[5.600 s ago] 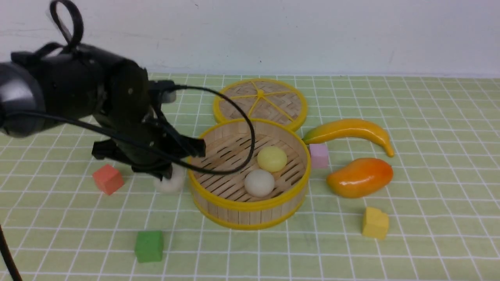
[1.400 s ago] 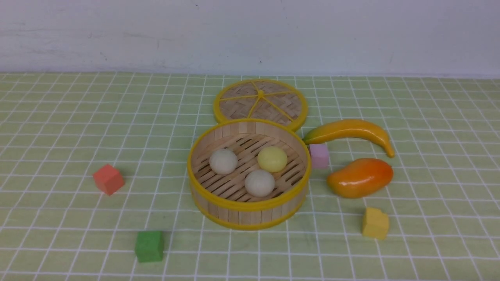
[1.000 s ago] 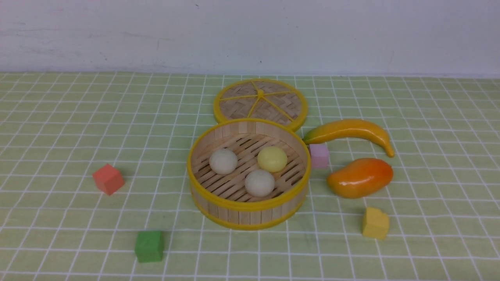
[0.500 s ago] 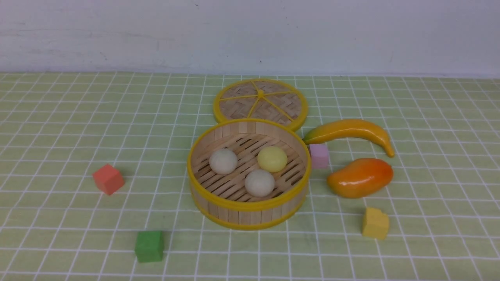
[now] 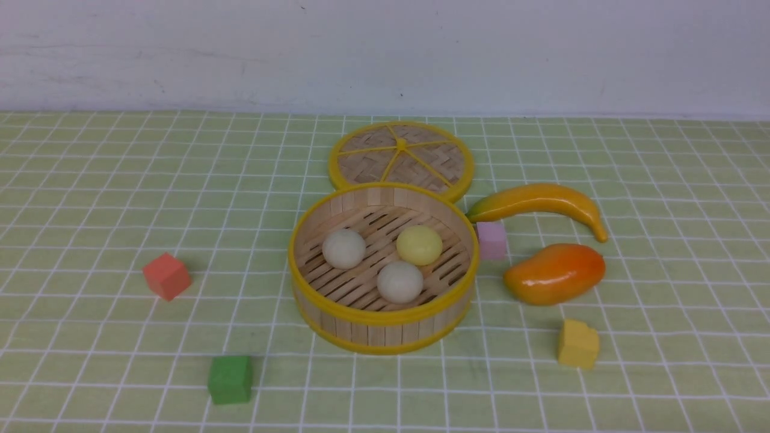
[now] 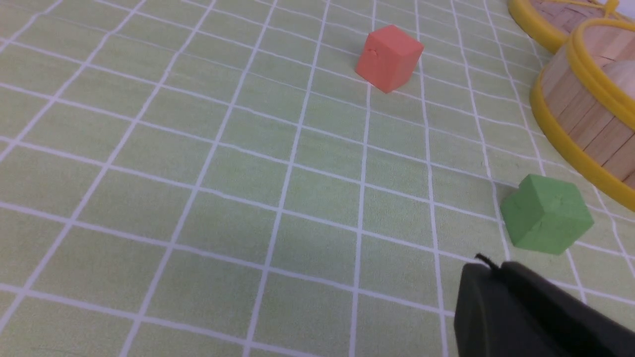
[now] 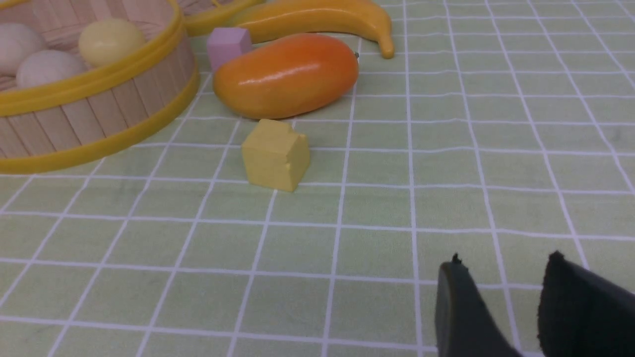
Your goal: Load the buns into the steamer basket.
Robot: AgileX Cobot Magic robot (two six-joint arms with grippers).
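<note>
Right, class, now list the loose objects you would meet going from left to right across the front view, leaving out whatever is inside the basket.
Red block → green block → steamer basket → pink block → yellow block. The lid, banana and mango overlap others sideways, so they are left out.

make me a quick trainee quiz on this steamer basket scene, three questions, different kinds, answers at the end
1. True or false: the green block is inside the steamer basket.
2. How many buns lie in the basket: A) one, B) two, C) three?
3. Fill in the blank: the banana lies farther from the robot than the orange ____.

Key: 1. False, it sits on the cloth outside. 2. C, two off-white and one pale yellow. 3. Mango.
</note>
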